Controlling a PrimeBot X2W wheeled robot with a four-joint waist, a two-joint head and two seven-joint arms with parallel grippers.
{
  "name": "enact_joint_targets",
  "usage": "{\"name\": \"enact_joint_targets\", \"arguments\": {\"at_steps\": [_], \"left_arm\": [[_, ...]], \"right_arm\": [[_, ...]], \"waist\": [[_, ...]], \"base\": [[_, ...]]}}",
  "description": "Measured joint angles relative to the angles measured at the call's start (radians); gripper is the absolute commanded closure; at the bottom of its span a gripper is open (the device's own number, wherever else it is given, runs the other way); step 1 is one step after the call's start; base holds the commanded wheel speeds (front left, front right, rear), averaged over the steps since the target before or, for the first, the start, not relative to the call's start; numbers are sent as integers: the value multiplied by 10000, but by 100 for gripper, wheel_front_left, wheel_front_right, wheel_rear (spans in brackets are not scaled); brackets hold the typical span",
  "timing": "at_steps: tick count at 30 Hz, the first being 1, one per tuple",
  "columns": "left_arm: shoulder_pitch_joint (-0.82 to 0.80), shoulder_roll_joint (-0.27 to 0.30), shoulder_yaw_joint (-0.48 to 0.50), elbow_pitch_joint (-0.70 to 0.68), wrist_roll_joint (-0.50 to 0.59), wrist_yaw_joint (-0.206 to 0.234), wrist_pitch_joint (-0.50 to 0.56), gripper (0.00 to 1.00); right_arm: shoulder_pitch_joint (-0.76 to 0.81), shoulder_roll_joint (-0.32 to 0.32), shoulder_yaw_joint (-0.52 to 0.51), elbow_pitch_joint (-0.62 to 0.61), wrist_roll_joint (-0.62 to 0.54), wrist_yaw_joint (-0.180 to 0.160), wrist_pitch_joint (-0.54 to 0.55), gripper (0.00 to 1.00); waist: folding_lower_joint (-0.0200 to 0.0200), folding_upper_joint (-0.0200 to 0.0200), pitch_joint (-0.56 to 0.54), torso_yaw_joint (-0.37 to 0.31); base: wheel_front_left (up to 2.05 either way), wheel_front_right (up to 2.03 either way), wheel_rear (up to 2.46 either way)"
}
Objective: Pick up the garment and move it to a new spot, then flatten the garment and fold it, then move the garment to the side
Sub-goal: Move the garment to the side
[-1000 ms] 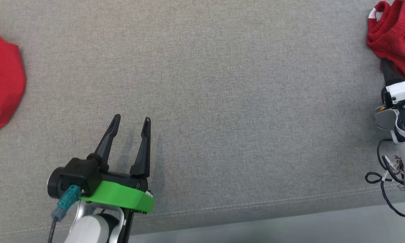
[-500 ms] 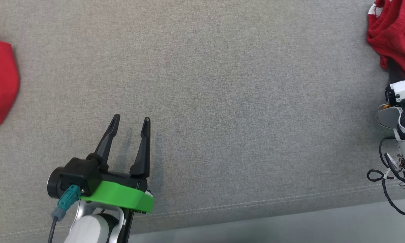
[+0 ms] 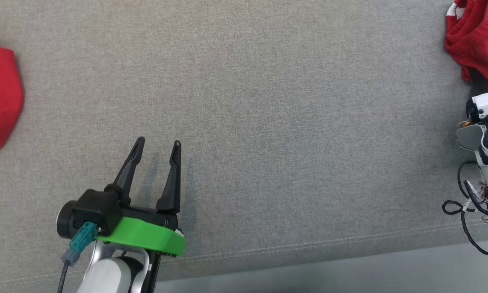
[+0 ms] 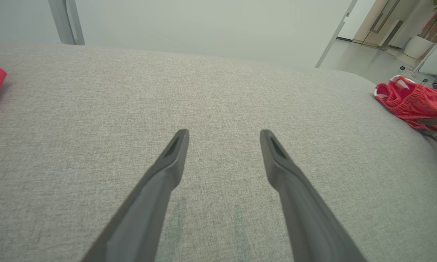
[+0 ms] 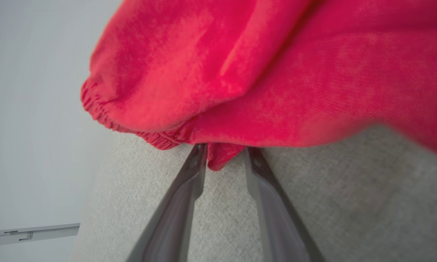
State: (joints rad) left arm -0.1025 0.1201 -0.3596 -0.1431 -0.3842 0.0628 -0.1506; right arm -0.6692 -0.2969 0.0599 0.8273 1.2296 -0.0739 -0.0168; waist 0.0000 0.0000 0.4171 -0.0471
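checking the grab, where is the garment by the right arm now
Head view: the garment lies bunched at the view's top right, on the grey cushion. A fold of its hem sits between the fingers of the right tool.

garment (image 5: 276, 72): soft knit cloth | cushion (image 3: 268, 122): coarse matt woven cloth
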Motion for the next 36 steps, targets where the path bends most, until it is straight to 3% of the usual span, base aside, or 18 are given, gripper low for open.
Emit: {"name": "enact_joint_targets", "arguments": {"at_steps": [4,7,8,9,10,17,27,36], "left_arm": [[-5,-2,-2,6,0,0,0,0],[-9,-2,-2,12,0,0,-2,0],[-9,-2,-2,15,0,0,-13,0],[-10,-2,-2,19,0,0,-15,0],[-11,-2,-2,29,0,0,-15,0],[-26,-2,0,50,0,0,-63,0],[-106,-2,-6,159,0,0,-88,0],[-121,-63,-132,355,-4,-25,-102,0]], "right_arm": [[-27,-15,0,17,-4,0,-2,52],[-52,-21,4,31,-35,2,-2,65],[-58,-21,10,40,-58,2,-2,65],[-65,-21,19,50,-69,4,-2,73],[-73,-21,31,61,-75,10,-2,100],[-102,-10,84,94,-79,33,-4,100],[-380,589,81,-263,196,846,17,100],[-381,606,75,-115,320,1001,88,100]], "waist": [[0,0,22,42],[0,0,38,70],[0,0,42,77],[0,0,46,84],[0,0,46,89],[0,0,49,97],[0,0,-45,93],[0,0,-236,280]], "base": [[0,0,0],[0,0,0],[0,0,0],[0,0,0],[0,0,0],[0,0,0],[0,0,0],[0,0,0]]}}
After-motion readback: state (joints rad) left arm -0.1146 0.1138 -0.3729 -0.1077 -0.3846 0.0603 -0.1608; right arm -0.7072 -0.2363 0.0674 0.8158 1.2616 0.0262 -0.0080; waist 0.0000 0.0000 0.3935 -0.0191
